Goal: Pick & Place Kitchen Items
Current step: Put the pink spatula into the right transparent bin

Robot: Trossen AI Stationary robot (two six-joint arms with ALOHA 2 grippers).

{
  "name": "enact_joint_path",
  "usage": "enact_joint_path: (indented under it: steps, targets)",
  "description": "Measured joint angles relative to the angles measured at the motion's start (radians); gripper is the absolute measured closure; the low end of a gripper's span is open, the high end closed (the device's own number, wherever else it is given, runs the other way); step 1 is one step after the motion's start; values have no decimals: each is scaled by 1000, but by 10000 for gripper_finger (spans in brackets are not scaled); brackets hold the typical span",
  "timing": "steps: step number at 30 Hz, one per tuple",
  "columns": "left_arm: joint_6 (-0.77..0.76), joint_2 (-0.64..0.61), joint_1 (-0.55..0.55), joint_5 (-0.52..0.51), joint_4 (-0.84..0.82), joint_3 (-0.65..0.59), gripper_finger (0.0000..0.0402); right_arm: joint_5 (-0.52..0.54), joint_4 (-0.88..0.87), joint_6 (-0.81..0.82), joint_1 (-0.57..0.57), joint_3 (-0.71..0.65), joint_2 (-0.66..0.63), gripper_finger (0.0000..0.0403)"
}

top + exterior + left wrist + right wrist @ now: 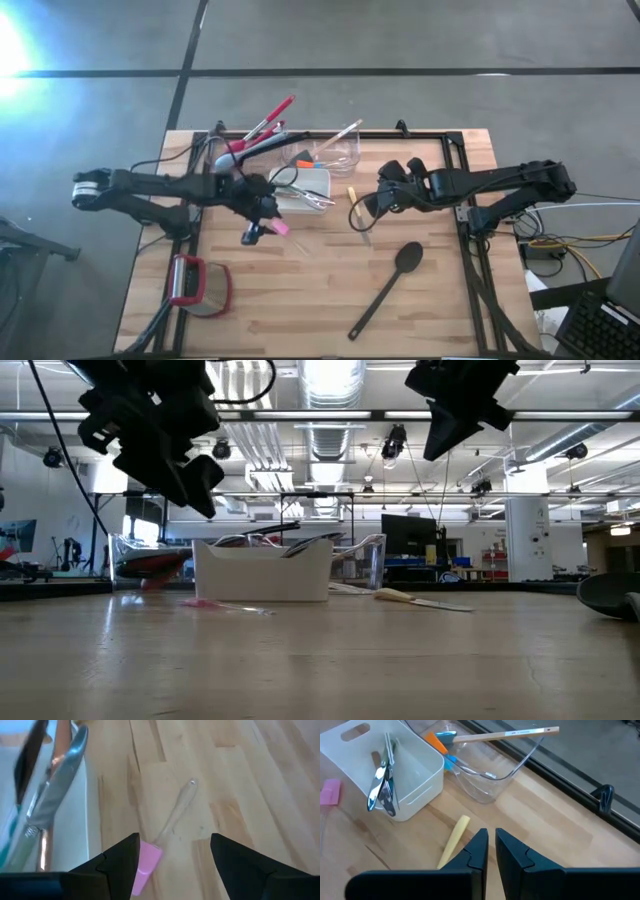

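A small spatula with a pink head (146, 861) and a clear handle (177, 810) lies flat on the wooden table, next to the white square dish (312, 180). My left gripper (175, 840) hovers open above its head, raised off the table (185, 475), touching nothing. My right gripper (491, 834) is shut and empty, raised above a yellow-handled knife (452, 846) that lies on the table right of the dish. A black spoon (390, 283) lies near the table's front right.
The white dish (415, 787) holds metal utensils (382, 782). Behind it the clear tub (487, 770) holds orange and blue pieces with a wooden-handled tool (505, 735) across its rim. A red-handled tool leans at the back left; a red-and-grey gadget (195, 285) near left.
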Motion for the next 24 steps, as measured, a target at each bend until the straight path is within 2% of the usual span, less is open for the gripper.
enact_joint_path:
  steps: [7,13,17,24]
  targets:
    - [24,-1,-69,-35,138,-23,154,0,0,-8,0,0,-4,374]
    - [-179,-1,-74,-148,137,-51,154,0,0,-21,0,0,-6,374]
    - [-293,6,-75,-173,142,-65,154,0,2,-44,-6,0,-6,374]
    - [-282,124,-76,-181,181,-66,154,0,7,-61,-11,0,-6,374]
